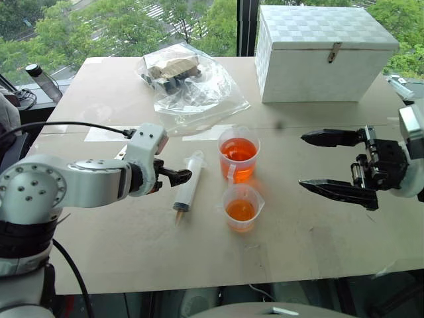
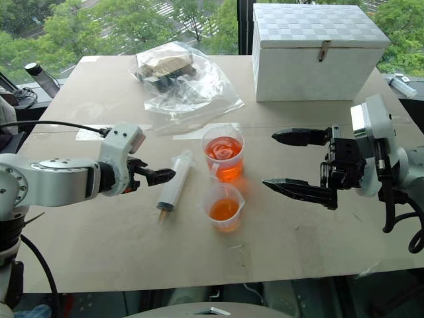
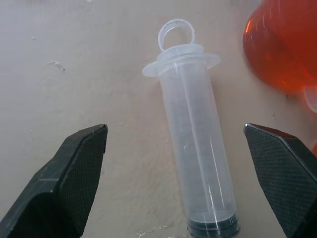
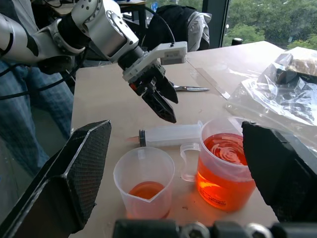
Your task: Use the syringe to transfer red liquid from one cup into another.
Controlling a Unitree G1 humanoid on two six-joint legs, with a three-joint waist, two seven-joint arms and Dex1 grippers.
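On the left, the robot's left pincer hangs spread wide and empty just beside the syringe, which lies flat on the table with its ring-shaped top toward the far side and its tip toward the robot; the left wrist view looks down the barrel between the two fingers, neither touching it. The barrel looks empty, though its tip end is too small here to be sure.

At centre, just right of the syringe, stands the taller handled cup, well filled with red liquid. The shorter cup sits directly in front of it, close by, already holding a shallow pool of the same liquid.

On the right, the right pincer hovers above the table, its fingers far apart, pointing toward the cups and holding nothing.

By the look of it, the transfer proper is yet to start: the syringe must be picked up, dipped in the tall cup, filled, carried over and emptied into the short one.
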